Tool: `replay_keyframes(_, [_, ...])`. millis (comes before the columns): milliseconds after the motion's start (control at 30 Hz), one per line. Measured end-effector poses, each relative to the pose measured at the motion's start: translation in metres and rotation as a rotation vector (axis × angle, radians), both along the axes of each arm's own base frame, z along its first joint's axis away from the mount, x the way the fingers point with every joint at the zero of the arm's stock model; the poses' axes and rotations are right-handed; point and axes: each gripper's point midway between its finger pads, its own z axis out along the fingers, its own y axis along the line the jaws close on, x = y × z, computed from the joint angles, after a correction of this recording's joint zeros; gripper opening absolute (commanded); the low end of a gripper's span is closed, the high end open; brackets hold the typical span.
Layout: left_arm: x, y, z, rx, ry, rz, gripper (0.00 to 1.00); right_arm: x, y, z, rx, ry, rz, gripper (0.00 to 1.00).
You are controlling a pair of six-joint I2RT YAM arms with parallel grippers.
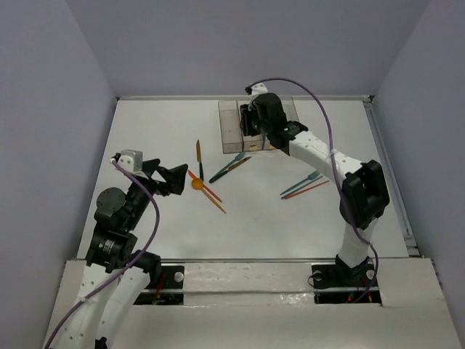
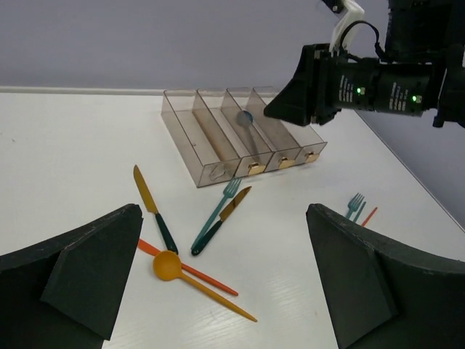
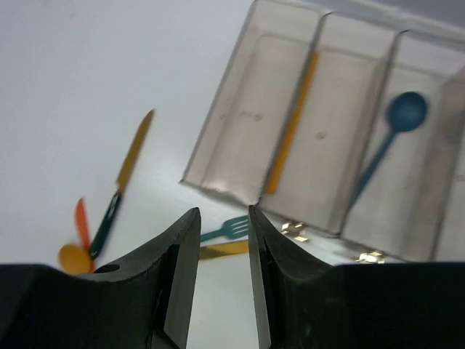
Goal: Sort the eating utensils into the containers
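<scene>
The containers [image 1: 231, 125] are a row of clear bins at the table's far middle, also in the left wrist view [image 2: 190, 145]. A blue spoon [image 3: 396, 127] lies in the third bin and an orange utensil [image 3: 290, 127] in the second. My right gripper [image 3: 221, 225] hovers over the bins' near end, jaws slightly apart and empty; it also shows from above [image 1: 248, 129]. My left gripper [image 1: 174, 178] is wide open and empty, above an orange spoon [image 2: 168, 266], a red-orange utensil [image 2: 214, 283] and an orange-bladed knife [image 2: 152, 207].
A teal fork [image 2: 218, 211] and a second orange-bladed knife [image 2: 236, 203] lie crossed just before the bins. Two teal forks [image 1: 299, 184] and a red utensil [image 1: 309, 190] lie to the right, near my right arm. Grey walls enclose the table.
</scene>
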Motion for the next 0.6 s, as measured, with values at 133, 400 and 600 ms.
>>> replay_keyframes(133, [0.000, 0.001, 0.000, -0.001, -0.002, 0.005, 0.99, -0.066, 0.066, -0.024, -0.005, 0.039, 0.175, 0.23])
replay_keyframes(400, [0.002, 0.008, 0.001, -0.003, -0.005, 0.043, 0.99, -0.206, 0.137, -0.108, -0.137, 0.207, 0.439, 0.23])
replay_keyframes(600, [0.002, 0.012, 0.001, -0.004, -0.005, 0.063, 0.99, -0.213, 0.151, -0.136, -0.187, 0.239, 0.427, 0.23])
